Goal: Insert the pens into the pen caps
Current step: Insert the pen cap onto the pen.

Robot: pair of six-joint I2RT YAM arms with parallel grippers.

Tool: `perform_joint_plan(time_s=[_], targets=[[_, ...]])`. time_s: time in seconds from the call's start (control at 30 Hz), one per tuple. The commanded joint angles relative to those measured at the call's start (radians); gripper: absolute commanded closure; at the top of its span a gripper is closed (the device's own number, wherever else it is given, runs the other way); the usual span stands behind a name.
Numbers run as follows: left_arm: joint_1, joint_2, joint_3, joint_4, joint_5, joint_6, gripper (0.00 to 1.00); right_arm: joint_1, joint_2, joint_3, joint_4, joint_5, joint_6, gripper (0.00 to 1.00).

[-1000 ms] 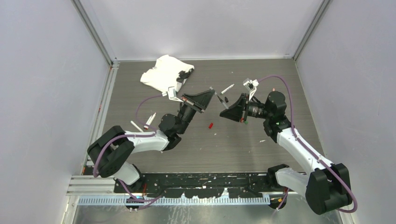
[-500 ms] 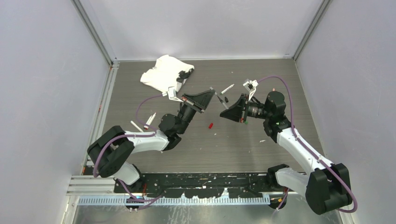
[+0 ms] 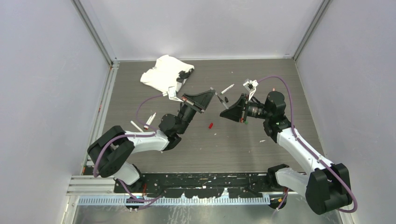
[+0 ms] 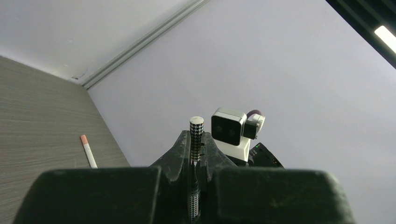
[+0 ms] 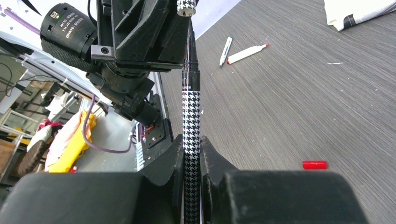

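A slim black-and-white houndstooth pen (image 5: 191,116) hangs above the table between both arms. My right gripper (image 5: 191,144) (image 3: 222,113) is shut on its patterned barrel. The pen's dark front section points up toward my left gripper (image 4: 196,137) (image 3: 212,93). That gripper is shut on the matching houndstooth pen cap (image 4: 196,128) (image 5: 187,5). The pen's tip is at the cap's open end, in view outside the left jaws. A red cap (image 3: 210,125) (image 5: 314,164) lies on the table below the two grippers. A small black cap (image 3: 226,99) lies just behind them.
Two white pens (image 3: 150,120) (image 3: 136,126) lie at the left, also seen as pens (image 5: 246,53) (image 5: 226,45) in the right wrist view. Another white pen (image 3: 227,88) (image 4: 88,151) lies at the back. A crumpled white cloth (image 3: 164,73) sits at the back left. Small white flecks dot the table.
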Motion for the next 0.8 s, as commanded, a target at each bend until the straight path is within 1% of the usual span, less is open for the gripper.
perform_joint_plan(time_s=[0.0,0.77], targets=[[-0.004,0.006,0.028,0.052,0.008,-0.005,0.99,0.006,-0.003,0.021,0.022,0.007,-0.013,0.99],[-0.016,0.029,0.037,0.052,0.026,-0.025,0.99,0.006,-0.007,0.019,0.027,0.025,-0.004,0.99]])
